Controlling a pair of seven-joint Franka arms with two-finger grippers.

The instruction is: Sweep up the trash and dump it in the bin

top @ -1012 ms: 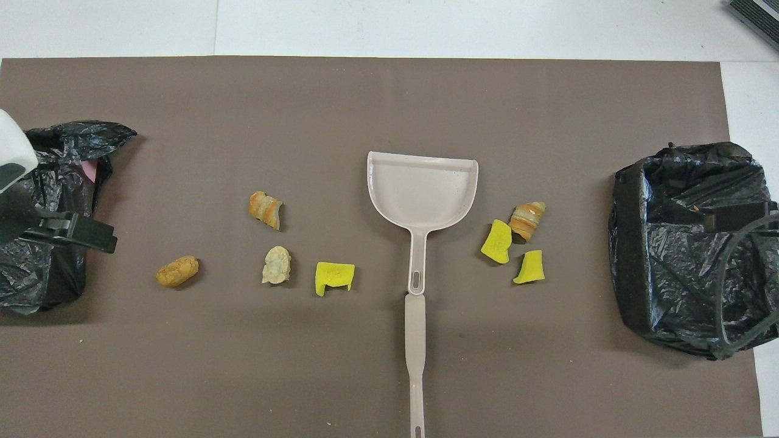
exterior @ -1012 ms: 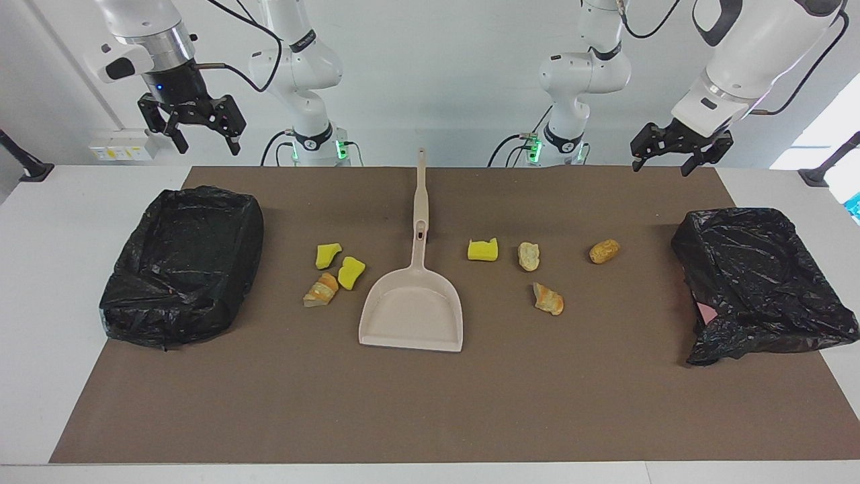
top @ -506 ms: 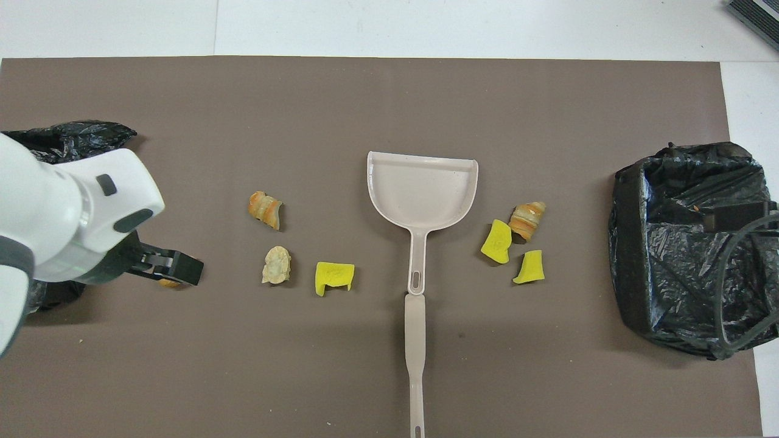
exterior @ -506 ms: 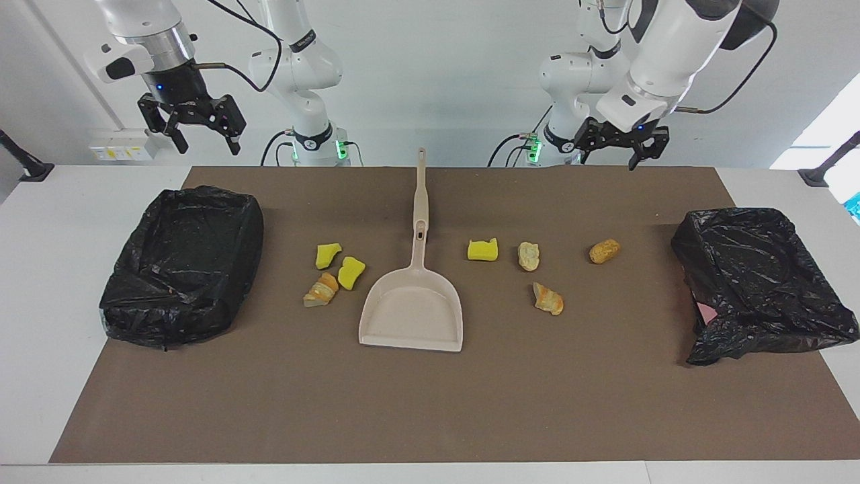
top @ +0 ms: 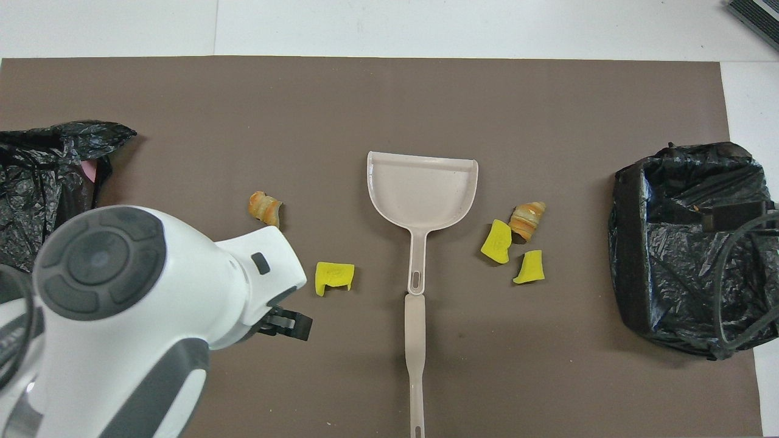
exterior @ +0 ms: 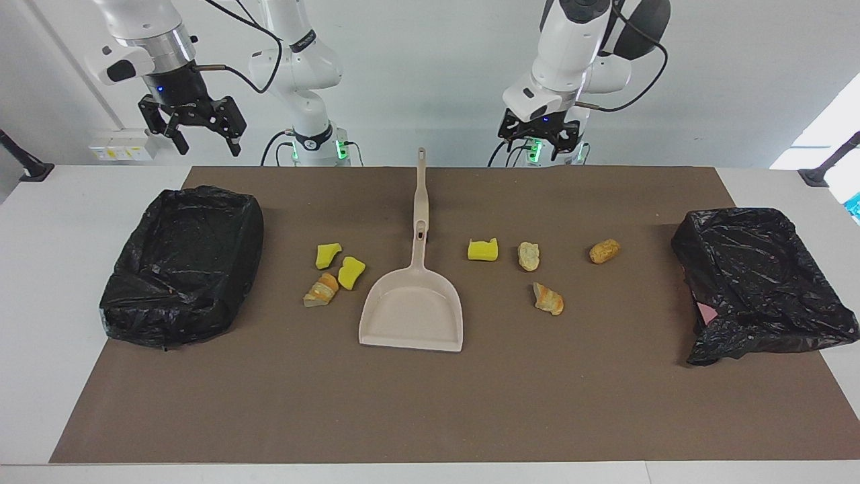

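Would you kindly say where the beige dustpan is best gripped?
Probably the dustpan by its long thin handle, which lies flat, pointing toward the robots with bare mat on both sides. Come straight down from above, gripper fingers straddling the handle's width.

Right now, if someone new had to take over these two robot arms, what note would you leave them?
Left gripper: raised over the mat's robot edge, beside the dustpan handle, holding nothing.
Right gripper: open, empty, waiting high above the bin at the right arm's end.
Dustpan lies flat mid-mat, handle toward the robots, pan empty.
Trash: seven lumps, all on the mat; three beside the pan toward the right arm's end, four toward the left arm's end.
A second bin sits at the left arm's end.
Done: nothing swept.
Left: grasp the dustpan, sweep, dump.
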